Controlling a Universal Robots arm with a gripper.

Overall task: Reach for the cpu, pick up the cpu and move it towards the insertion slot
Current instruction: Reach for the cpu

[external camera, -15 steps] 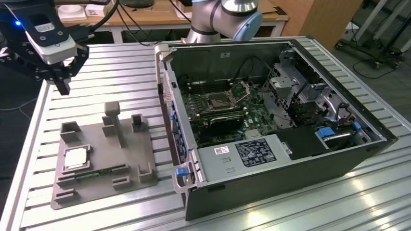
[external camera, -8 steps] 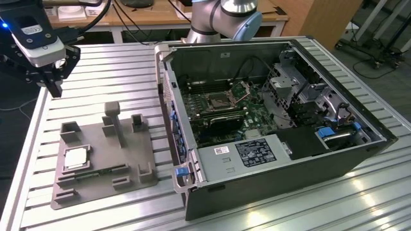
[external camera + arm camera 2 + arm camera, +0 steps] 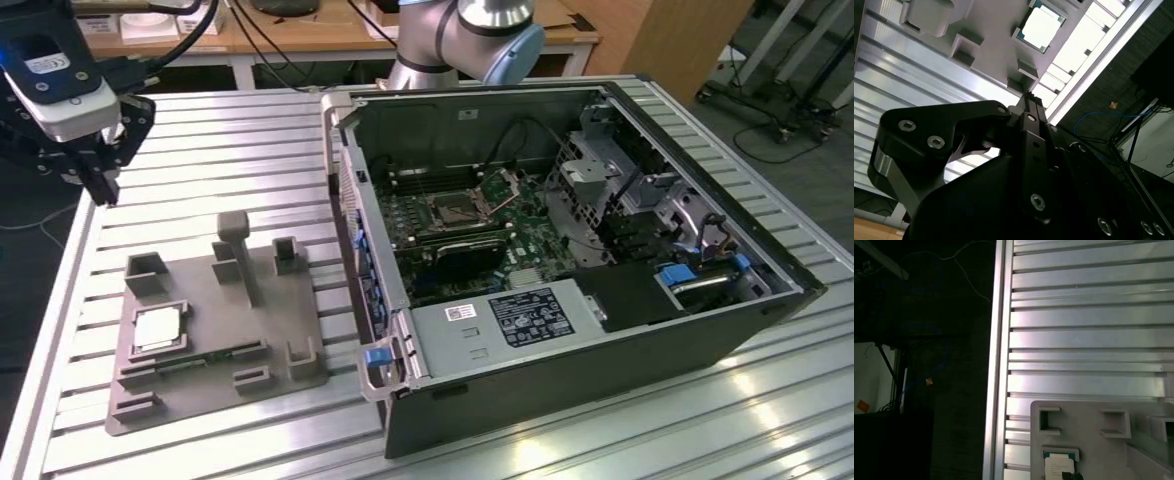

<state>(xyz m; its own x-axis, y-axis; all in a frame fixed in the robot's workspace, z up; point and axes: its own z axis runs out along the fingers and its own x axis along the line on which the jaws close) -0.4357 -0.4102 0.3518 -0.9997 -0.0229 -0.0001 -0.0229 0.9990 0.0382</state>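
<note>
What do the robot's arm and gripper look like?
The arm is silver-grey with a pale blue joint cap. The gripper is black, with angular links and silver screw heads. A white and blue box sits on it, with black cables trailing away.

The cpu (image 3: 158, 328) is a thin square chip with a pale silvery top. It lies flat in a recess of the grey tray (image 3: 200, 290), at the exterior view's left. The slot (image 3: 454, 208) is a square metal-framed socket with a dark centre, set in the board inside the open case (image 3: 601, 360); its flap (image 3: 505, 186) is tilted up, and it is well apart from the cpu.
</note>
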